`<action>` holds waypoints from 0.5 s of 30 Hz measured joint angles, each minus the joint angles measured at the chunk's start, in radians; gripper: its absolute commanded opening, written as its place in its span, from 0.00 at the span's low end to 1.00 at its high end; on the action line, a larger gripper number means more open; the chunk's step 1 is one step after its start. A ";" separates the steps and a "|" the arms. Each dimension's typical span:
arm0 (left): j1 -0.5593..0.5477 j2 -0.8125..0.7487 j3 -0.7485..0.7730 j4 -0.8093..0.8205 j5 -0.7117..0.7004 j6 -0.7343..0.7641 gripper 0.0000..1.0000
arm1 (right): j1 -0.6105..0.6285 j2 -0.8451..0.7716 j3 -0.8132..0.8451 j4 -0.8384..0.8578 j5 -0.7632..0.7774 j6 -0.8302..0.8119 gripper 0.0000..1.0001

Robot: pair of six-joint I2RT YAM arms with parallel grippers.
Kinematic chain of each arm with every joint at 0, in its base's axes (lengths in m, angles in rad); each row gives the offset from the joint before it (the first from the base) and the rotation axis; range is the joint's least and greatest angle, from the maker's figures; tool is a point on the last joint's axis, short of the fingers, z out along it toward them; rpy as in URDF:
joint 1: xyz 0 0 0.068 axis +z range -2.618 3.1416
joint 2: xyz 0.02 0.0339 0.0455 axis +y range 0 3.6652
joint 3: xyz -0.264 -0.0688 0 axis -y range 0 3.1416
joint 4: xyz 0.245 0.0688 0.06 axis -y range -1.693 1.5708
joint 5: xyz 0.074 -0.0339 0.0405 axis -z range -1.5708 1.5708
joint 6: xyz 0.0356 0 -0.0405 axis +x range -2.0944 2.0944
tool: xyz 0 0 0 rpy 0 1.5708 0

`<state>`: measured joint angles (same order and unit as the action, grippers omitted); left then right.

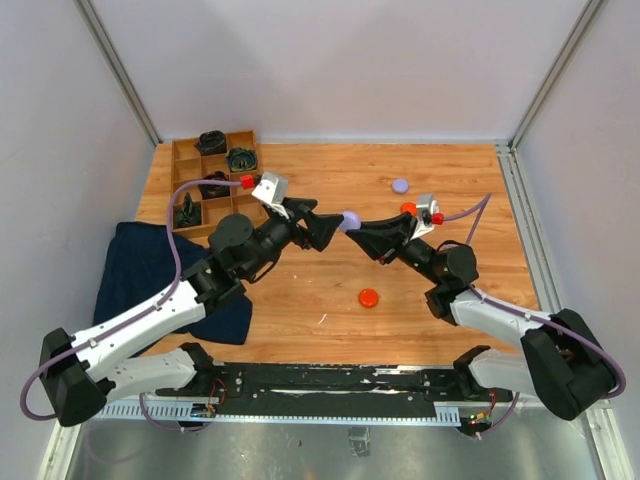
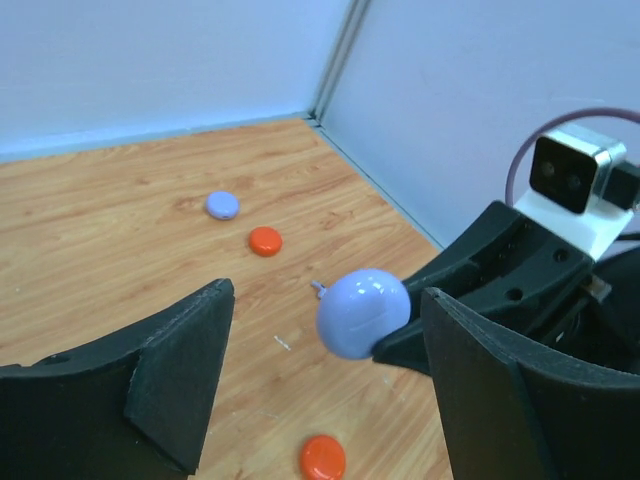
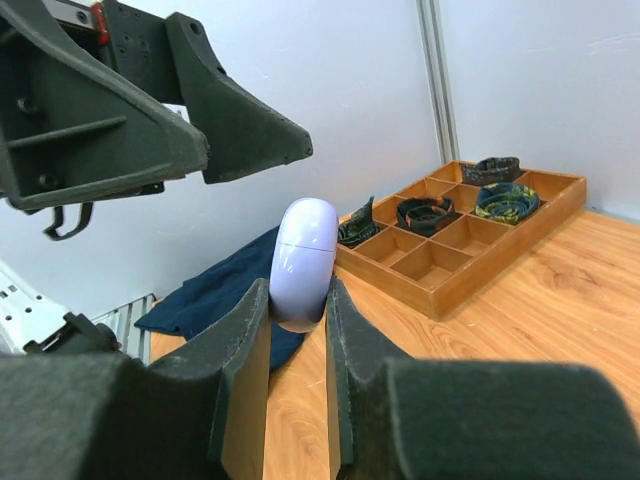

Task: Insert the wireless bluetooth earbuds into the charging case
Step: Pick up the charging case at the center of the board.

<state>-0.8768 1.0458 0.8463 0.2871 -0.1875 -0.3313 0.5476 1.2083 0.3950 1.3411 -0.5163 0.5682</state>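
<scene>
Worktop of pale wood fills the enclosure, with the left arm and the right arm reaching in to meet above its middle. Dark blue cloth lies under the left arm, and beyond it sits a wooden tray whose compartments hold black coiled bundles.

The right tool is clamped on the lower end of the lavender charging case, held upright in the air with its lid closed. The left tool faces it with jaws apart, both still short of the case and touching neither face.

A lavender disc and two orange-red discs lie on the wood, well apart. Of the earbuds, only a pale speck near the front edge or a small lavender piece behind the case could be one; they are too small to tell.

The grip looks thin. The shell is smooth and rounded and pinched only at one end, so an off-centre squeeze or a nudge from the left tool could twist it or squirt it loose onto the worktop. With the lid down, no earbud can go in yet.
</scene>
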 measured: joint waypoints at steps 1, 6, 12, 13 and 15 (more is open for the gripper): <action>0.023 -0.015 -0.011 0.005 0.042 0.011 0.80 | -0.006 -0.006 0.000 0.000 -0.015 0.005 0.01; 0.171 -0.056 -0.071 0.051 0.267 0.008 0.78 | -0.026 -0.027 0.001 0.001 -0.091 0.035 0.01; 0.262 -0.054 -0.106 0.133 0.546 -0.026 0.77 | -0.040 -0.035 0.013 0.005 -0.169 0.083 0.01; 0.265 -0.051 -0.106 0.152 0.584 -0.030 0.76 | -0.040 -0.035 0.018 0.005 -0.182 0.091 0.01; 0.267 -0.046 -0.106 0.187 0.661 -0.034 0.76 | -0.042 -0.034 0.030 0.016 -0.204 0.111 0.00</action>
<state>-0.6094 1.0000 0.7403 0.4736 0.4732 -0.3656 0.5053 1.1744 0.4248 1.3567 -0.7208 0.6788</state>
